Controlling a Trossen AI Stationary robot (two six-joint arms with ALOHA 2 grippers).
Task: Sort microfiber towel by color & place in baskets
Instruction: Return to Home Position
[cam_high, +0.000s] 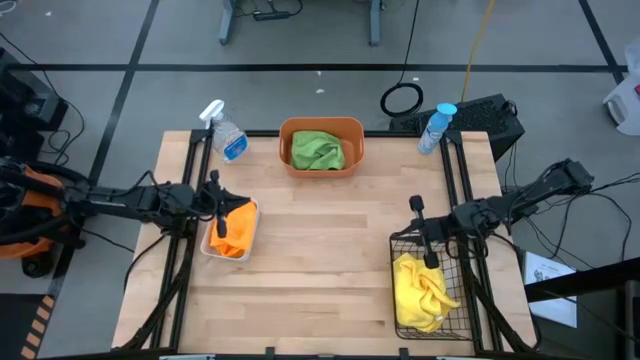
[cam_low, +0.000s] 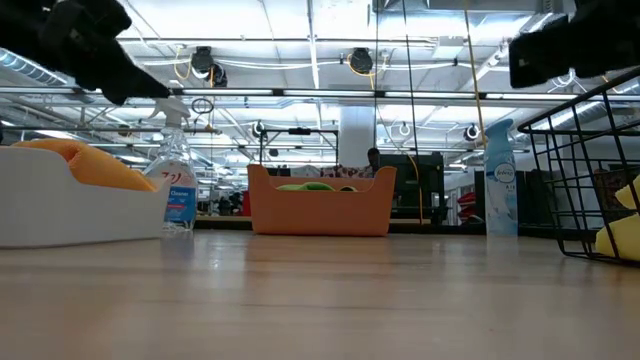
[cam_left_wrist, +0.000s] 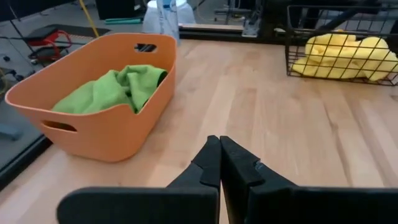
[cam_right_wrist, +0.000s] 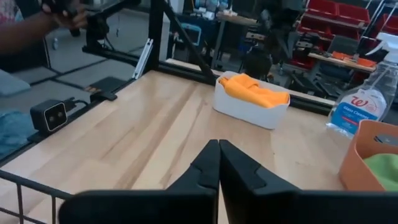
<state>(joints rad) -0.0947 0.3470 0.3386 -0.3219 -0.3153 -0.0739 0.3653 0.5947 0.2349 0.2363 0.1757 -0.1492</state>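
Pale wood table (cam_high: 320, 270) on grey floor, amid a bright workshop with red shelving. At the far edge, orange tub (cam_high: 320, 147) holding a green towel (cam_high: 318, 151). Left of the tub and nearer: white bin (cam_high: 232, 240) heaped with orange towels (cam_right_wrist: 255, 92), beneath the left gripper (cam_left_wrist: 217, 146), fingers pressed together, empty. Right of the tub and nearer: wire basket (cam_high: 400, 300) with yellow towels (cam_high: 422, 288), under the right gripper (cam_right_wrist: 217, 148), likewise closed on nothing.
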